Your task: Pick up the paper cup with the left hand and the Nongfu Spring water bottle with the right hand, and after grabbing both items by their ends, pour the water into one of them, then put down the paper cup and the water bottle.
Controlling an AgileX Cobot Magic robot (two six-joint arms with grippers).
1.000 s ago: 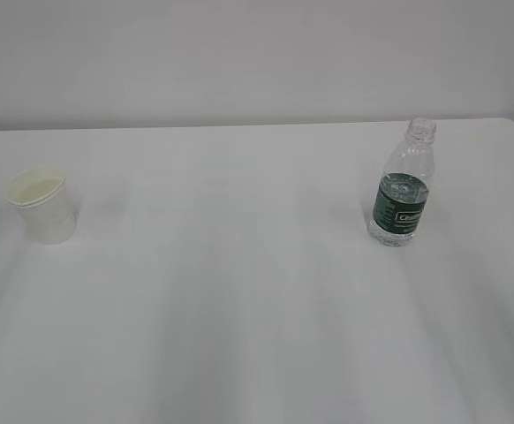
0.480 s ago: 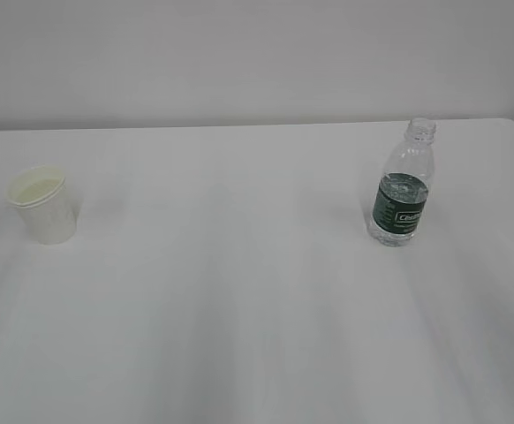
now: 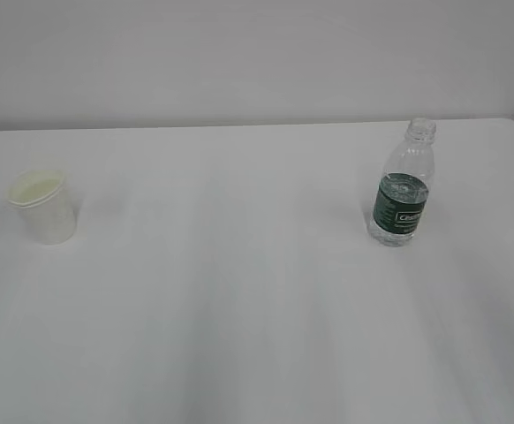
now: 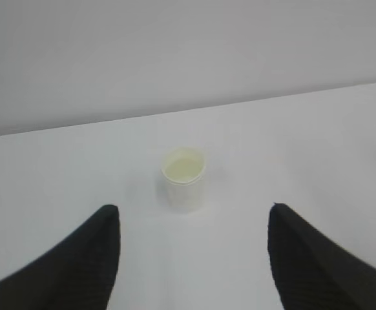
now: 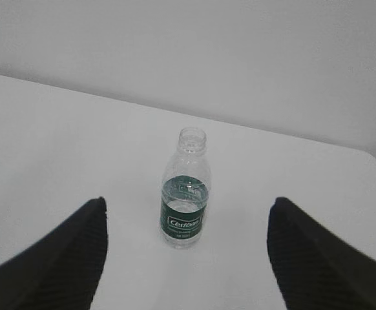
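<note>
The white paper cup [image 3: 44,208] stands upright at the table's left, its cream inside showing. In the left wrist view the paper cup [image 4: 185,178] stands ahead of my open left gripper [image 4: 193,213], well clear of both black fingers. The C'estbon water bottle [image 3: 402,189] stands upright and capless at the right, with a dark green label. The right wrist view shows the bottle [image 5: 186,197] ahead of my open right gripper [image 5: 187,205], some water [image 5: 185,208] at label height inside it. Neither gripper appears in the exterior view.
The white table [image 3: 239,291] ends at a far edge against a plain pale wall [image 3: 239,53]. Its right rear corner [image 5: 369,161] lies behind and right of the bottle. Cup and bottle stand far apart.
A dark bit at the right edge of the exterior view a second ago is gone. Cup and bottle have not moved.
</note>
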